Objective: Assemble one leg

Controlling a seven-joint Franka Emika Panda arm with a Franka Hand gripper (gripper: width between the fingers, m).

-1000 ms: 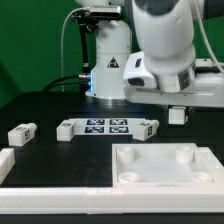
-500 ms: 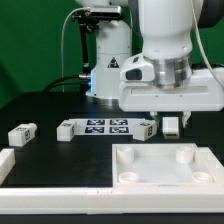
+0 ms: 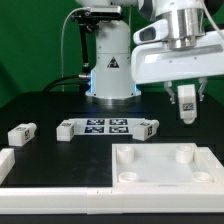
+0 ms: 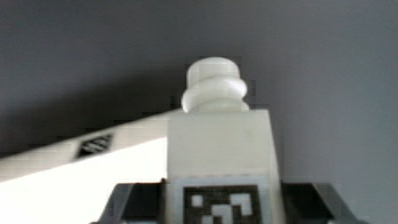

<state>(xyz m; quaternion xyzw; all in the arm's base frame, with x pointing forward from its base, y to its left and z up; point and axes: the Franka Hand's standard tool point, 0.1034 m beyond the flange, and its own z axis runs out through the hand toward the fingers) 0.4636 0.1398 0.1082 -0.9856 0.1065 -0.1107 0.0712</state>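
white plastic is gripped between the jaws: the leg (image 3: 186, 108) is held upright by the gripper (image 3: 186, 99), which is closed on its sides, the lower end left free beneath. it is held in the air at one o'clock from the square board (image 3: 160, 172) in the exterior view. in the wrist view its rounded tip is seen pointing away from the camera.

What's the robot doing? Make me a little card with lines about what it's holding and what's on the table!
hand: gripper shut on a leg
leg: upright, up in the air, touching nothing below
big board: flat on the table, nothing plugged into it
other legs: three lying on the table, away from the gripper
marker board: flat between two of them
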